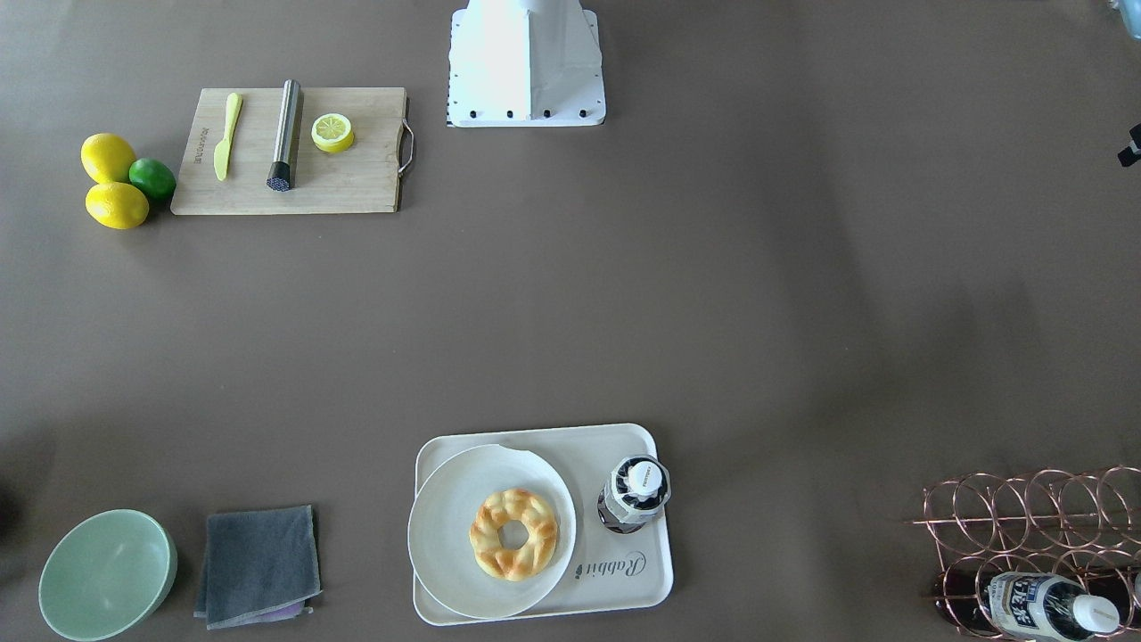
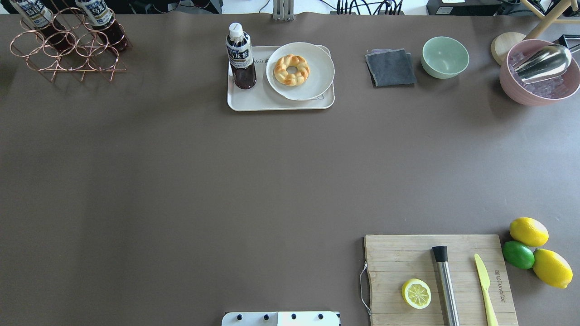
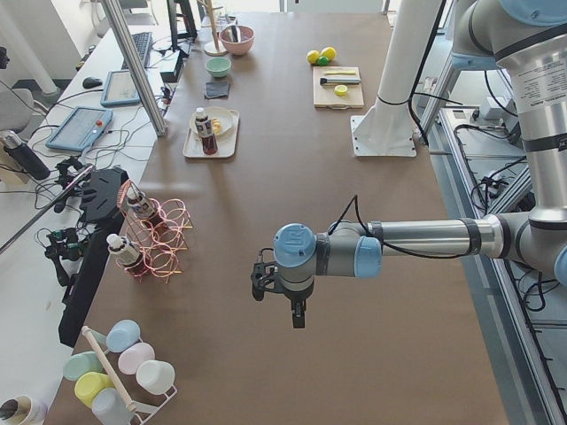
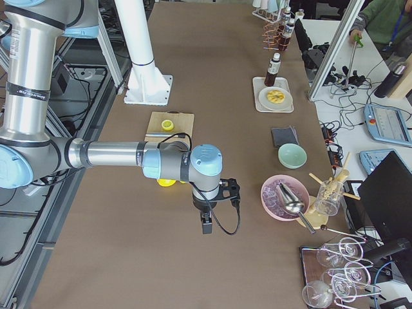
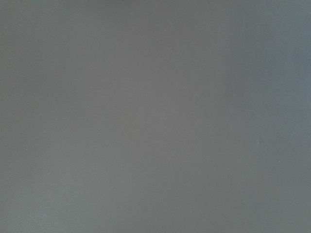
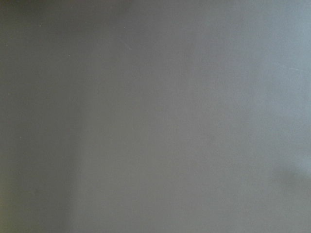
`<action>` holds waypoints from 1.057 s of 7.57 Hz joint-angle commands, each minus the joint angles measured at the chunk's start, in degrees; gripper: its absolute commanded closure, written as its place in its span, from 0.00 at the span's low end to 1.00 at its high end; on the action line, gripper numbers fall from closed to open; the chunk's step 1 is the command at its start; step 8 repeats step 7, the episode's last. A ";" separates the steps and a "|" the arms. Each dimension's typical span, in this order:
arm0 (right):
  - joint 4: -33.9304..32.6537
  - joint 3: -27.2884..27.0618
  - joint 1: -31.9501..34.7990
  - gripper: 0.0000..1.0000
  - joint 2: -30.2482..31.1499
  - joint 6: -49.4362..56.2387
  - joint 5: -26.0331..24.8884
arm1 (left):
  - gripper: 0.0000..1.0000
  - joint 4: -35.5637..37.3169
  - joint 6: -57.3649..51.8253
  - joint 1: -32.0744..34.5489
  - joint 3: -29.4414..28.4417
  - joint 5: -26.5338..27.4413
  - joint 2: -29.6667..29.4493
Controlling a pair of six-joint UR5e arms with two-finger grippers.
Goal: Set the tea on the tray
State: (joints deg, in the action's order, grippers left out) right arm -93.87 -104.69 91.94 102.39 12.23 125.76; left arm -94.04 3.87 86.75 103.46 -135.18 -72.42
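The small clear plastic bottle of dark reddish-brown tea with a white screw cap (image 2: 240,56) stands upright on the cream-white rectangular plastic tray (image 2: 272,102), just beside the round white plate (image 2: 319,68) that carries a braided ring of bread (image 2: 292,69). The left arm (image 3: 416,237) and the right arm (image 4: 109,154) hang over the brown bench (image 2: 181,181) (well apart from the tray). Whether the left arm's jaws or the right arm's jaws are wide or narrow, I cannot tell.

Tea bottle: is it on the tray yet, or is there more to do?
Looks done: the tea stands upright on the tray, beside the plate. Nothing is in hand: the left gripper and right gripper hang far from it. Nothing appears left.
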 commanded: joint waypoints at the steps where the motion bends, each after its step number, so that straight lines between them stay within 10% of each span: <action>1: 0.00 -0.34 -0.01 0.00 0.00 -0.10 0.10 | 0.02 0.00 0.00 0.00 -0.01 0.00 0.00; 8: -0.09 -1.92 0.08 0.00 0.35 -0.10 0.19 | 0.02 0.09 0.00 0.00 -0.10 0.00 0.09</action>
